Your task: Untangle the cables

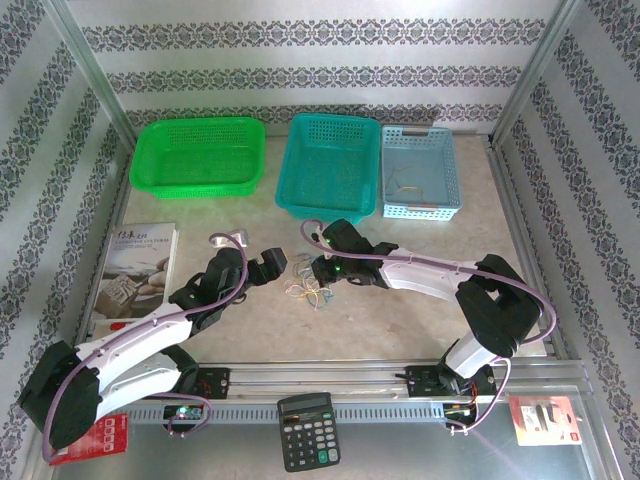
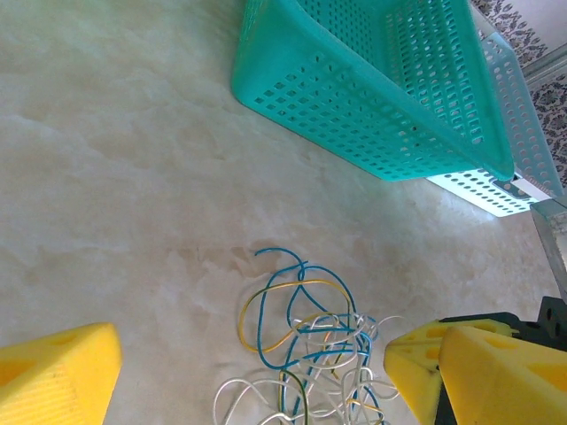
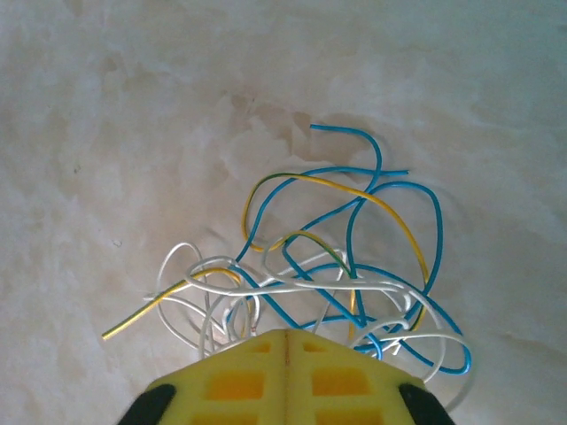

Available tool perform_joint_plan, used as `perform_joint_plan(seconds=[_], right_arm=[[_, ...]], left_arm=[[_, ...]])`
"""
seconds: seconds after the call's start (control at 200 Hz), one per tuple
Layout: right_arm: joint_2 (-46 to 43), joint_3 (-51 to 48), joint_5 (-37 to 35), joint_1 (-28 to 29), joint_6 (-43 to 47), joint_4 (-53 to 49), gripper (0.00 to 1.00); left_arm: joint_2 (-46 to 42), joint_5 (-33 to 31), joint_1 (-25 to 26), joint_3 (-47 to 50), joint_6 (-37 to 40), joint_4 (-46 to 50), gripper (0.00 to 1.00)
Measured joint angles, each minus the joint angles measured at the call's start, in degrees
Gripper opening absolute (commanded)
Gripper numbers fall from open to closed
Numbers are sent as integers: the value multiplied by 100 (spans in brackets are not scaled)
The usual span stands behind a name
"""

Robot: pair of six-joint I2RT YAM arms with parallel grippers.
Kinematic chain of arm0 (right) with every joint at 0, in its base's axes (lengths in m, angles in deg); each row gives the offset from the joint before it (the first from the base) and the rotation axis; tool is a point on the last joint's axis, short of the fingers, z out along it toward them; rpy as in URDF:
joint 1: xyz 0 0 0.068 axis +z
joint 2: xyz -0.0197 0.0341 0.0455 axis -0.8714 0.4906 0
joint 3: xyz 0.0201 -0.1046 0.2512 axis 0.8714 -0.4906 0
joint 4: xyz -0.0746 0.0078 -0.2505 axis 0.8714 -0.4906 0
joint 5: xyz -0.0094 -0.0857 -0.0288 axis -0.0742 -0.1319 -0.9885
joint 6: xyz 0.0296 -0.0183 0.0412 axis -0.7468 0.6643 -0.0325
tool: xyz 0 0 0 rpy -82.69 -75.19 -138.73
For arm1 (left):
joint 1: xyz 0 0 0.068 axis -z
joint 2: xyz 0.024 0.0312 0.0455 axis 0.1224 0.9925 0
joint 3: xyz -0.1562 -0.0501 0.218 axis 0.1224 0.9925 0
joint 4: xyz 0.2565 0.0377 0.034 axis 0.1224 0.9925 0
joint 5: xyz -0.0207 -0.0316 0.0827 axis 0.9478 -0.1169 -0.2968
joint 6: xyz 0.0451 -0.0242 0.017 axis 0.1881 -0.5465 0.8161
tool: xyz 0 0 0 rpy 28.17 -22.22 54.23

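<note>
Blue, yellow cables (image 3: 310, 285) at right claw (image 3: 285, 335)

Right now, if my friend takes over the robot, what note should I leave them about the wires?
Left gripper: open wide, hovering beside the tangle, holding nothing.
Right gripper: shut, tips at the tangle's edge; can't tell if a wire is pinched.
Cables: blue, yellow and white wires in one pile on the table, in front of the teal basket.
Done: nothing to show yet; the wires loop through each other.
Left: pull every wire apart.
</note>
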Motion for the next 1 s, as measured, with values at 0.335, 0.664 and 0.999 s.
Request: perform_joint_plan(seconds=[0.335, 0.664, 0.999], right_arm=[[-612, 11, 20, -7, -20, -214, 0], [-1869, 46, 584, -474, -553, 20, 0], [-2020, 81, 1152, -656, -1091, 297, 0]], left_arm=[[0, 136, -2, 0, 149, -7, 95], [323, 1163, 0, -109, 866, -260, 96], [863, 1840, 238, -446, 1738, -544, 96]])
